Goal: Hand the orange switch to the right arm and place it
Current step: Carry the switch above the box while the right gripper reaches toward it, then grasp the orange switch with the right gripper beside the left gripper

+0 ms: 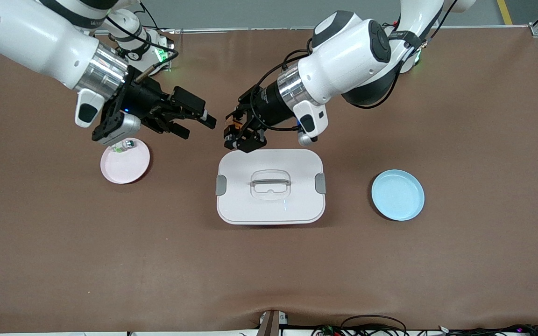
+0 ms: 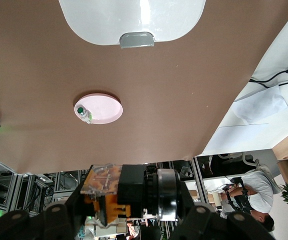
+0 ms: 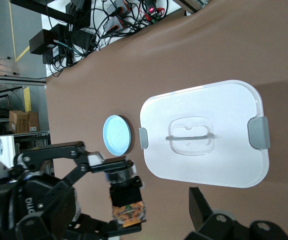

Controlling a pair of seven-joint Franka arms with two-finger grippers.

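Note:
My left gripper (image 1: pixel 240 136) is shut on the orange switch (image 1: pixel 232 125) and holds it in the air over the table, just past the white box's edge. In the left wrist view the switch (image 2: pixel 133 189) lies crosswise between the left gripper's (image 2: pixel 128 211) fingers, black body and silver ring to one side, orange end to the other. My right gripper (image 1: pixel 197 126) is open and empty, its fingertips pointing at the switch with a small gap. The right wrist view shows the switch (image 3: pixel 127 197) close before the open right gripper (image 3: pixel 156 220).
A white lidded box (image 1: pixel 270 205) sits mid-table. A pink plate (image 1: pixel 129 168) toward the right arm's end carries a small clear, green and silver part (image 1: pixel 122 147). A blue plate (image 1: pixel 398 194) lies toward the left arm's end.

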